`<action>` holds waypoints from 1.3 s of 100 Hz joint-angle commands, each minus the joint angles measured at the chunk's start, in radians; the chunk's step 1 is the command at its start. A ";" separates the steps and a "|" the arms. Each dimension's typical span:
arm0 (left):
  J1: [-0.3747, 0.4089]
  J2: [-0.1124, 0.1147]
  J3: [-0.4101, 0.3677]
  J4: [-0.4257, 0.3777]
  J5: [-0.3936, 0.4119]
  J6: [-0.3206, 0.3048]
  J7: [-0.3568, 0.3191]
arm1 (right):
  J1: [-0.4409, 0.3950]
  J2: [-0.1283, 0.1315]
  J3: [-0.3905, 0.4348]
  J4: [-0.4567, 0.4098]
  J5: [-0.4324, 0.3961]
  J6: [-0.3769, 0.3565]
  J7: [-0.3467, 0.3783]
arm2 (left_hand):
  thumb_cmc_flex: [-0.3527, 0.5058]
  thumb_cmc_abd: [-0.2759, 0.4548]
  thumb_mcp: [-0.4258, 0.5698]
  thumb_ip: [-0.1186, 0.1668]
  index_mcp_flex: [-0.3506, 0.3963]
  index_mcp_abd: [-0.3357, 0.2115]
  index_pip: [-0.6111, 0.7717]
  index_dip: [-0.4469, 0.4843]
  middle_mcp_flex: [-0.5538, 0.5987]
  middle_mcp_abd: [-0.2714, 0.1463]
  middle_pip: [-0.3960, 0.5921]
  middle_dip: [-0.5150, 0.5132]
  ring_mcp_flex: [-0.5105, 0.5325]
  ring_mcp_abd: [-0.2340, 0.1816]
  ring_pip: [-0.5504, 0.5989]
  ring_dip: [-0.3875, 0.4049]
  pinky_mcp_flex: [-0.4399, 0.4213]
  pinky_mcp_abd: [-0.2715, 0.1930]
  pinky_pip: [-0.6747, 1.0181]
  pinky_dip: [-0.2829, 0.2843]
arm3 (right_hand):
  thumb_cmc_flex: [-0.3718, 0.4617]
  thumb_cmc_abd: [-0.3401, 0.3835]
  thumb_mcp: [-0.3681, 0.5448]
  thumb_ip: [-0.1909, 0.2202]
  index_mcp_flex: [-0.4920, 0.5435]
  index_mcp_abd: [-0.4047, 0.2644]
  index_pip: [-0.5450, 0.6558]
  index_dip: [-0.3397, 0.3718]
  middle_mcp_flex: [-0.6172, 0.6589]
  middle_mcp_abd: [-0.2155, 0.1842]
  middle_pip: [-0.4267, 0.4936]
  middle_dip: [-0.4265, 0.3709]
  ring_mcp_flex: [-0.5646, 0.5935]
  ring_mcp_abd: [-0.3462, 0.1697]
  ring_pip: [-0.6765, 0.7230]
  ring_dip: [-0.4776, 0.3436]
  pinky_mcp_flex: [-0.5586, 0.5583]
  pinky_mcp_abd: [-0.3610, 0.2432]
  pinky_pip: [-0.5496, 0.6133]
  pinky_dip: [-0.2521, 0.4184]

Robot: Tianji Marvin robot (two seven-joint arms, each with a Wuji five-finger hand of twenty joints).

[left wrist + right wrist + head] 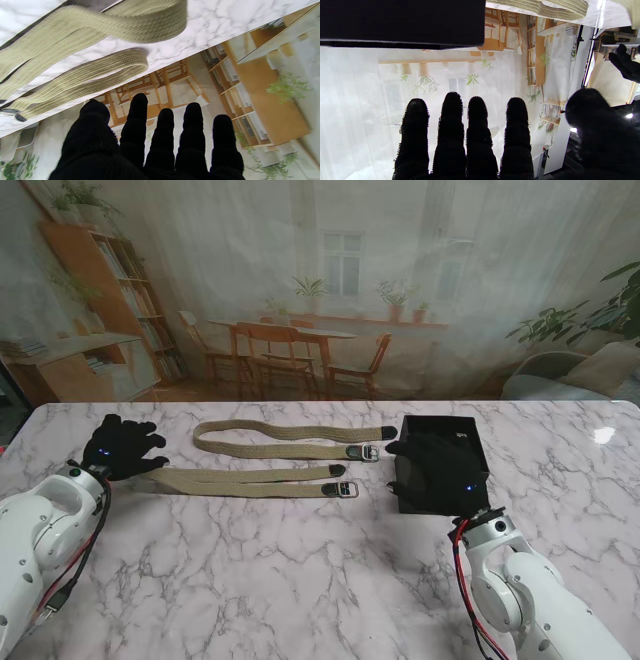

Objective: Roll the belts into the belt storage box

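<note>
Left hand (122, 446) over the left end of the nearer belt (250, 481), fingers spread, holding nothing; contact with the webbing not clear from the wrist view. Nearer belt flat, folded double, buckle (346, 489) toward the box. Farther belt (285, 440) the same, parallel and just beyond, buckle (363, 451) close to the box. Neither rolled. Black storage box (445, 430) on the right of the marble table (300, 580), partly hidden; nothing made out inside. Right hand (432, 460) over the box's near-left side, fingers straight and apart, empty.

Judged progress: none yet. Both belts to roll and place. Likely first: rolling the nearer belt from its left end.
</note>
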State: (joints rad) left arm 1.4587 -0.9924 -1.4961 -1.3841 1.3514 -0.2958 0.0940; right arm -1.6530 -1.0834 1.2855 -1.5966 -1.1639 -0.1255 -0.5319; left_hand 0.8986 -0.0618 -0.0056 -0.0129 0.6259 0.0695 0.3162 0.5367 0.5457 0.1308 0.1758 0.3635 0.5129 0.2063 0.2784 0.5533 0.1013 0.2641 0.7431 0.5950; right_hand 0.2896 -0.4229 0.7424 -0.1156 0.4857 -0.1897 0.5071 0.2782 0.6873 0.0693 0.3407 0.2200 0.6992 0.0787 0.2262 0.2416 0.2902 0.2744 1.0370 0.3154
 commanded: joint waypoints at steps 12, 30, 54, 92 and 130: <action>-0.018 0.016 -0.004 0.062 -0.003 0.037 -0.038 | -0.012 0.003 0.009 -0.005 -0.013 0.007 -0.010 | -0.068 0.002 -0.017 0.005 -0.175 0.005 -0.151 -0.083 -0.222 0.017 -0.121 -0.128 -0.082 -0.016 -0.069 -0.058 -0.036 -0.011 -0.076 -0.025 | 0.016 -0.041 0.033 0.018 0.016 0.040 -0.008 0.021 -0.006 0.005 0.005 0.006 -0.001 0.019 -0.017 0.021 -0.011 0.030 -0.009 0.015; -0.049 0.022 0.038 0.125 -0.017 0.060 -0.081 | -0.013 0.004 0.009 -0.005 -0.016 0.012 -0.009 | -0.175 -0.135 -0.010 0.006 -0.348 -0.016 -0.305 -0.220 -0.340 0.023 -0.174 -0.231 -0.108 -0.017 -0.094 -0.106 -0.043 -0.019 -0.126 -0.043 | 0.010 -0.045 0.041 0.015 0.016 0.042 -0.010 0.023 -0.009 0.011 0.006 0.007 -0.002 0.020 -0.018 0.022 -0.010 0.030 -0.010 0.018; -0.108 0.027 0.123 0.203 -0.035 0.099 -0.092 | -0.010 0.004 0.006 -0.004 -0.016 0.014 -0.005 | -0.114 -0.182 0.013 0.005 -0.354 -0.063 -0.303 -0.262 -0.342 -0.022 -0.115 -0.224 -0.084 -0.030 -0.071 -0.094 -0.030 -0.025 -0.117 -0.029 | 0.009 -0.040 0.041 0.014 0.017 0.044 -0.011 0.025 -0.013 0.017 0.009 0.009 -0.002 0.024 -0.016 0.023 -0.011 0.029 -0.011 0.021; -0.167 0.029 0.226 0.280 -0.061 0.170 -0.105 | -0.007 0.002 0.003 -0.002 -0.005 0.017 0.000 | 0.154 -0.157 0.054 0.020 -0.219 -0.093 0.239 0.338 -0.268 -0.006 -0.017 -0.135 -0.048 -0.038 -0.033 -0.051 -0.008 -0.035 -0.040 -0.005 | 0.007 -0.003 0.020 0.015 0.021 0.041 -0.011 0.029 -0.018 0.024 0.013 0.013 -0.003 0.026 -0.012 0.027 -0.012 0.029 -0.010 0.026; -0.081 0.032 0.128 0.153 0.034 0.096 -0.065 | -0.015 0.002 0.010 -0.008 -0.011 0.015 -0.008 | 0.198 -0.199 0.061 0.014 -0.195 -0.071 0.713 0.603 -0.083 0.022 0.129 0.094 0.010 -0.041 0.080 0.083 0.024 -0.040 0.067 0.017 | 0.013 -0.002 0.013 0.019 0.025 0.042 -0.011 0.034 -0.015 0.024 0.018 0.018 -0.003 0.028 -0.009 0.029 -0.012 0.029 -0.009 0.030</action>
State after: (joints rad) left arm 1.3501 -0.9678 -1.3539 -1.1802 1.3753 -0.1780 0.0181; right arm -1.6596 -1.0800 1.2924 -1.5980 -1.1708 -0.1114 -0.5376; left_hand 1.0678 -0.2396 0.0342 -0.0129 0.4173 -0.0136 0.9785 1.1096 0.4381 0.1307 0.2838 0.4279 0.5036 0.1672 0.3268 0.6122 0.1244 0.2256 0.7817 0.5955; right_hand 0.2928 -0.4424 0.7638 -0.1156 0.4859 -0.1779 0.5071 0.2909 0.6873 0.0733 0.3419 0.2322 0.6992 0.0887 0.2262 0.2490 0.2902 0.2766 1.0366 0.3276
